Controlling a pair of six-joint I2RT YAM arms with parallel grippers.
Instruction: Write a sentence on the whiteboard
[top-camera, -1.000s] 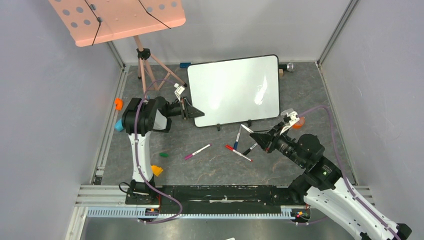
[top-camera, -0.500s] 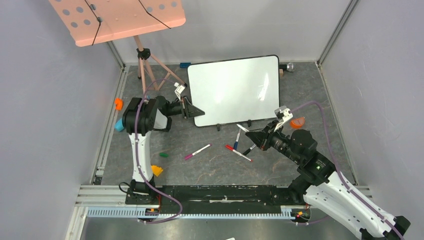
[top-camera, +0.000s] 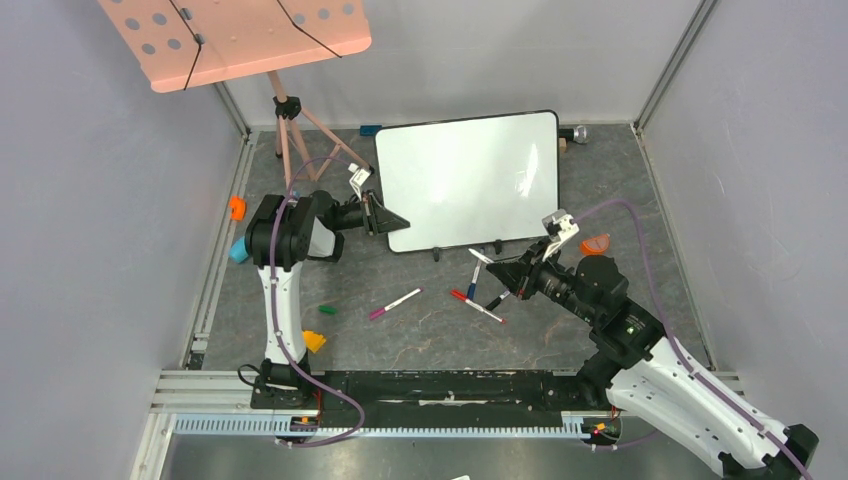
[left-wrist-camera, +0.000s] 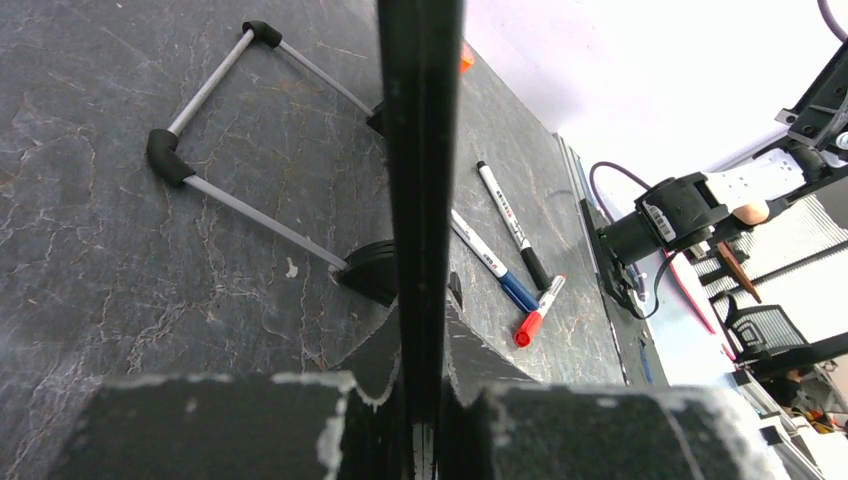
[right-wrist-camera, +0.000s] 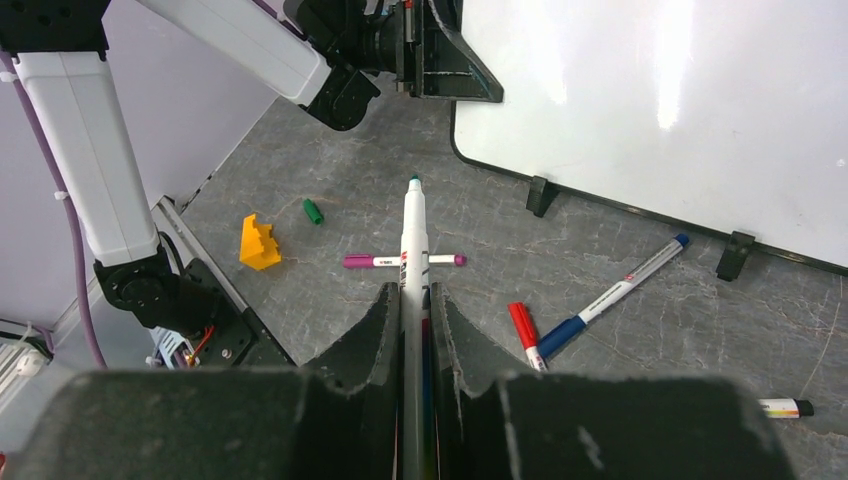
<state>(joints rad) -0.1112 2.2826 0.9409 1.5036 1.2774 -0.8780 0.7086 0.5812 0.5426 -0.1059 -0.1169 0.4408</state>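
Worktop: dark grey, stone-veined sheet (top-camera: 420, 345), boxed in by pale grey wall panels, with an aluminium rail along the near edge.
Change: over the last second the right arm has swung left, toward the board's near edge. Its wrist has come off the orange piece (top-camera: 596, 243), which now shows whole. The left arm and the board stand as before.
Whiteboard: glossy white rectangle (top-camera: 460, 175) with rounded corners, a thin black frame and small black feet. It stands at the far middle of the worktop, its face plain but for glare streaks.
Left tool: closed (top-camera: 392, 222) on the board's near-left corner; its wrist view shows the black frame pinched between both fingers.
Right tool: clamped (right-wrist-camera: 414, 300) round a white-barrelled teal-tipped marker (right-wrist-camera: 413, 230). The uncapped tip juts past the fingers, near the board's lower edge but apart from it.
Loose markers: red-capped (top-camera: 477, 306), blue-capped (top-camera: 474, 278) and black-capped (top-camera: 500, 298) ones lie clustered under the right tool. A purple marker (top-camera: 395, 303) lies alone further left.
Open room: bare worktop runs from the purple marker to the near rail and along the right wall. The left side is crowded by the pink music stand (top-camera: 235, 38) and its tripod legs.
Small bits: a green cap (top-camera: 327, 310) and a yellow stepped block (top-camera: 314, 341) lie beside the left arm.
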